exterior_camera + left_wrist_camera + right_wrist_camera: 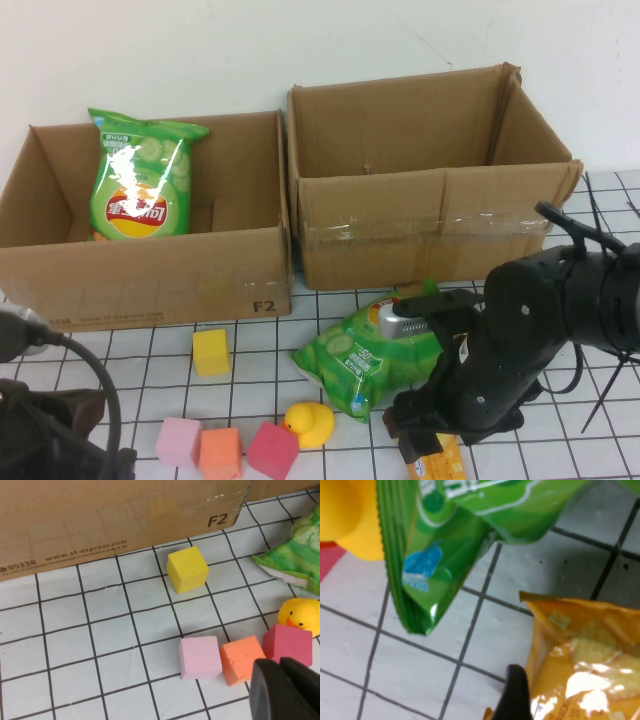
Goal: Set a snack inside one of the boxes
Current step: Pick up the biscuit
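An orange snack packet [585,650] lies on the gridded table under my right gripper [425,447], near the front edge. One black finger [515,695] stands at the packet's side, and the jaws straddle it, open. A green chip bag [375,350] lies flat just behind, in front of the right cardboard box [430,215], which shows nothing inside. The left cardboard box [150,270] holds another green chip bag [140,180], standing upright. My left gripper [285,690] hovers shut at the front left, to the left of the foam blocks.
A yellow block [211,352] sits before the left box. Pink [178,442], orange [220,452] and red [272,450] blocks line the front, with a yellow rubber duck [310,424] near the green bag's corner. Cables trail from both arms.
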Robot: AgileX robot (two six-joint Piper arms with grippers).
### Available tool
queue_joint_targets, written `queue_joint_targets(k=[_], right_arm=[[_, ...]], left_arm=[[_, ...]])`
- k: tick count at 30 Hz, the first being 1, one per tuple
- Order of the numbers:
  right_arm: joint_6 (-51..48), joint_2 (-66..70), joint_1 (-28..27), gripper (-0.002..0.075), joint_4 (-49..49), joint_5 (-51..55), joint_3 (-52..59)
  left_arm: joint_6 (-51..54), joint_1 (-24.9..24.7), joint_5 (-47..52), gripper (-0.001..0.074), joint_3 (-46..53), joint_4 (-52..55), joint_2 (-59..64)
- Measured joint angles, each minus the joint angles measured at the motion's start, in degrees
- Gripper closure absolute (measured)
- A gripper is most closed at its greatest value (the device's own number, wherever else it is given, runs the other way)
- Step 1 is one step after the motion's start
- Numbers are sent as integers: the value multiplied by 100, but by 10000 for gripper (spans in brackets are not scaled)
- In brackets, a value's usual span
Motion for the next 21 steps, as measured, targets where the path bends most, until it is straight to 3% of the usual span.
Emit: queue_joint_targets(k=[11,21], right_arm=[[-192,265,0,175,159,-58,-12],[-408,288,0,304,201,170,-59]], left_arm=[[-22,0,12,736,0,134,0],[-22,0,12,736,0,156,0]])
